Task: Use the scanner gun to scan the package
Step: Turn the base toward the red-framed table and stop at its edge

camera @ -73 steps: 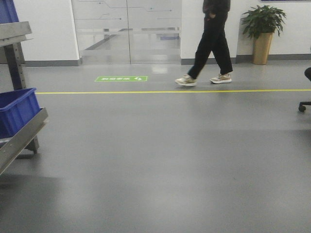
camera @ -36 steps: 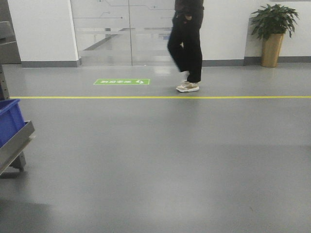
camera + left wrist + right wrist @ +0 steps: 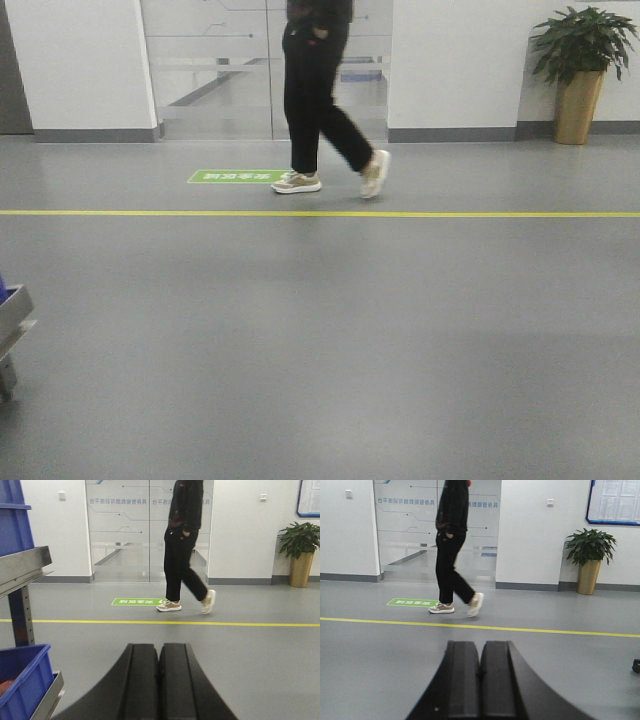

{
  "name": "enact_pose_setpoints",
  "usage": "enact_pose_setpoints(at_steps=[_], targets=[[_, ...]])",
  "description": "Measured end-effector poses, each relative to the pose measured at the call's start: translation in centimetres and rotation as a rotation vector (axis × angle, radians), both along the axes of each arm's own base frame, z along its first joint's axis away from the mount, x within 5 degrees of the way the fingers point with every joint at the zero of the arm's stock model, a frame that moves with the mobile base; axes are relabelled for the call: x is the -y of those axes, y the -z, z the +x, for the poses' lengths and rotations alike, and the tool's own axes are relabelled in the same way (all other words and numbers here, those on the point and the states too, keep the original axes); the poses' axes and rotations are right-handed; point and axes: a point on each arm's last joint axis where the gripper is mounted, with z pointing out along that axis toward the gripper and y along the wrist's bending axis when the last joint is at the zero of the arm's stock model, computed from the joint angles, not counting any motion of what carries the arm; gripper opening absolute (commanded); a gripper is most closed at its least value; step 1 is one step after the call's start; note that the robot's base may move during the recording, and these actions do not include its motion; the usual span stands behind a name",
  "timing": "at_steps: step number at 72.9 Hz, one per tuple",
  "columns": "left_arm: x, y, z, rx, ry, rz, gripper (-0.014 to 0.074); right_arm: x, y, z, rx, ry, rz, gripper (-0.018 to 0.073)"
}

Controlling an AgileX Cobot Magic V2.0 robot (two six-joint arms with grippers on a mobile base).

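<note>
Neither the package nor the scanner gun shows in any view. My left gripper point(image 3: 159, 646) points out level over the grey floor, its two black fingers pressed together with nothing between them. The right gripper point(image 3: 480, 644) is held the same way, shut and empty. Neither gripper appears in the front view.
A person in black point(image 3: 318, 95) walks left along the yellow floor line point(image 3: 450, 214), near a green floor sign point(image 3: 235, 177). A metal rack point(image 3: 25, 565) with blue bins point(image 3: 22, 680) stands at the left; its corner point(image 3: 12, 310) shows in front. Glass doors point(image 3: 225, 65) and a potted plant point(image 3: 580, 70) stand behind.
The view has moved forward: the rack and blue bin slid mostly off the left edge. The person has walked from right to left across the glass doors.
</note>
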Motion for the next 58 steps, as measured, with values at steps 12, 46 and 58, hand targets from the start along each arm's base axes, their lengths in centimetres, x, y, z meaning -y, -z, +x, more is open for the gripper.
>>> enact_pose_setpoints(at_steps=[12, 46, 58], targets=[[0.00, 0.00, 0.00, 0.000, 0.000, 0.000, -0.0111, 0.00, 0.00, 0.00, 0.000, 0.000, 0.000, -0.0168], [0.00, 0.00, 0.00, 0.000, 0.000, 0.000, -0.0111, 0.00, 0.00, 0.00, 0.000, 0.000, 0.000, -0.0168], [0.00, 0.00, 0.00, 0.000, 0.000, 0.000, -0.0111, 0.00, 0.00, 0.00, 0.000, 0.000, 0.000, -0.0168]])
